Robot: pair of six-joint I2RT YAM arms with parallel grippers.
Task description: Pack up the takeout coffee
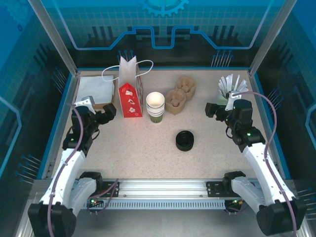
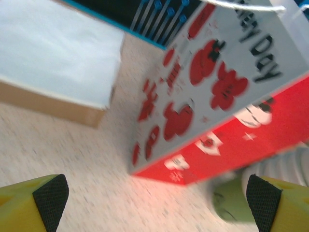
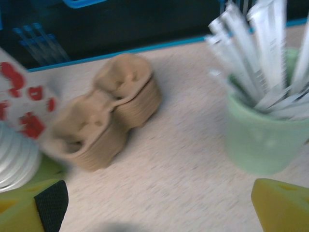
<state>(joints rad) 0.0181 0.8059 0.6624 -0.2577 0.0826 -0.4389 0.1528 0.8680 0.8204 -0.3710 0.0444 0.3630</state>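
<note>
The takeout coffee cup [image 1: 155, 106], green-walled with a white rim and inside, stands upright mid-table just right of a red and white paper bag [image 1: 130, 95]. In the left wrist view the bag [image 2: 212, 92] looms ahead, and the cup's green wall [image 2: 231, 202] peeks out at the lower right. My left gripper [image 1: 108, 112] [image 2: 157, 199] hangs open left of the bag, nothing between its fingers. My right gripper [image 1: 213, 109] [image 3: 159, 203] is open over bare table. The cup's ribbed white edge [image 3: 13, 159] shows at its far left.
A brown pulp cup carrier [image 1: 179, 94] [image 3: 108, 108] sits right of the cup. A pale mint cup of white sticks [image 1: 231, 87] [image 3: 263, 137] stands at the back right. Black lids [image 1: 185, 140] lie in the middle. A napkin stack [image 1: 96, 90] [image 2: 53, 58] sits back left.
</note>
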